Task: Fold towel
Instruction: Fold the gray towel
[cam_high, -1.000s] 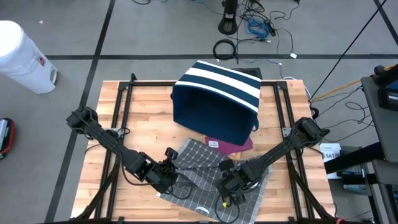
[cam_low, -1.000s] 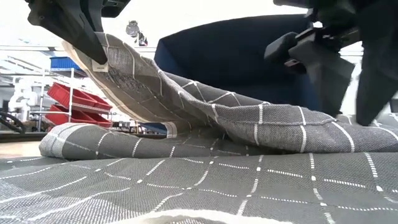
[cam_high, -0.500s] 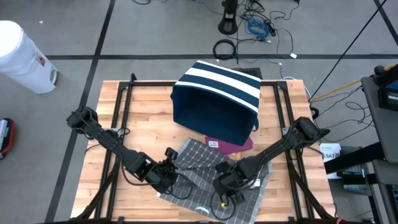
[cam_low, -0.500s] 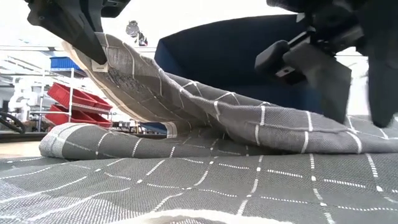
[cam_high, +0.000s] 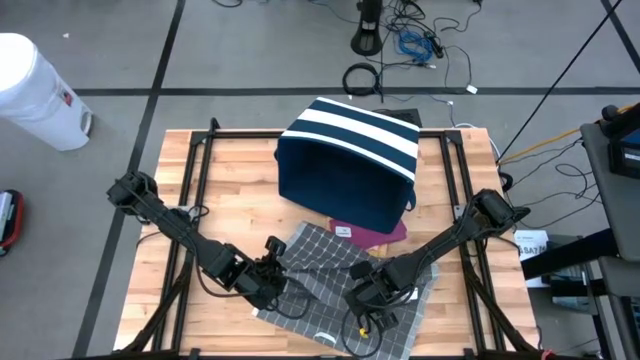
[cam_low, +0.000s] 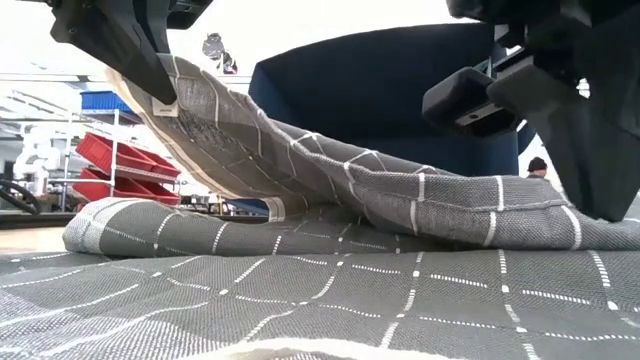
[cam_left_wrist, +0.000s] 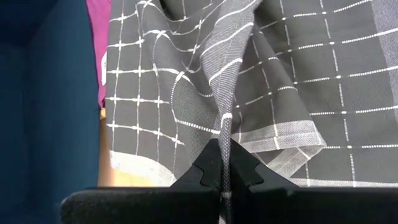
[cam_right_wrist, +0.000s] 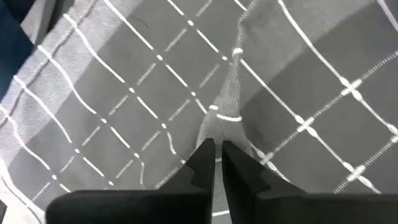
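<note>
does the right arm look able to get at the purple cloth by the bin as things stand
Probably not right away: the right gripper is shut on a pinch of the grey towel, which also overlaps the purple cloth. It would have to let go first.

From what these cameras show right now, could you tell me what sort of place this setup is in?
Probably a robotics lab or workshop: the wooden table stands on a bare grey floor with loose cables trailing behind it, and shelving with red storage bins shows in the room beyond.
</note>
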